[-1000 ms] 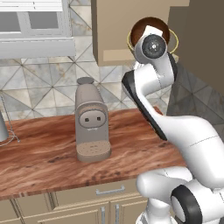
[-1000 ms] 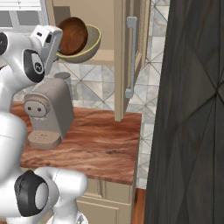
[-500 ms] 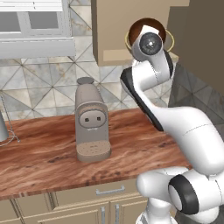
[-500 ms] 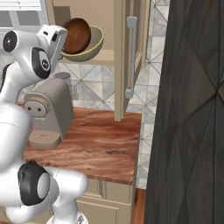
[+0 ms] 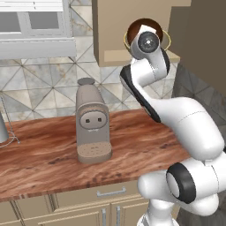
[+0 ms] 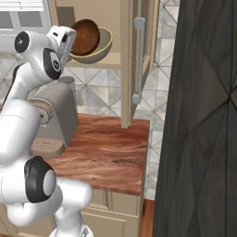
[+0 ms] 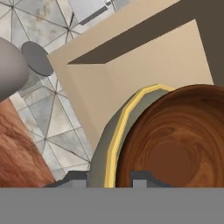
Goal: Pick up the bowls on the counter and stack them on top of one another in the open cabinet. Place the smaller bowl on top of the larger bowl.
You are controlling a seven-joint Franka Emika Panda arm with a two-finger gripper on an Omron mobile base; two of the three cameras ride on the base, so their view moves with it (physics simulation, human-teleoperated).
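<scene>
The larger bowl [image 6: 101,49], pale olive-yellow, is held in the air in front of the open cabinet [image 6: 112,65]. The smaller bowl [image 6: 86,36], dark brown, is tipped on edge inside it, its hollow facing my hand. My gripper [image 6: 70,42] is shut on the larger bowl's rim. In the hand view the brown bowl [image 7: 175,144] lies within the yellow rim [image 7: 119,127], and my gripper [image 7: 109,178] straddles the edge at the bottom. From the left base view my wrist covers most of both bowls; the brown top [image 5: 142,23] and a yellow rim sliver [image 5: 167,39] show.
A taupe coffee machine [image 5: 92,126] stands on the wood-grain counter [image 5: 44,163], below and left of the cabinet. The cabinet door [image 6: 133,60] hangs open to the right of the shelf. A tall dark panel [image 6: 199,115] walls off the right side.
The arm has reached further toward the cabinet, carrying both bowls slightly right. The grip has not changed.
</scene>
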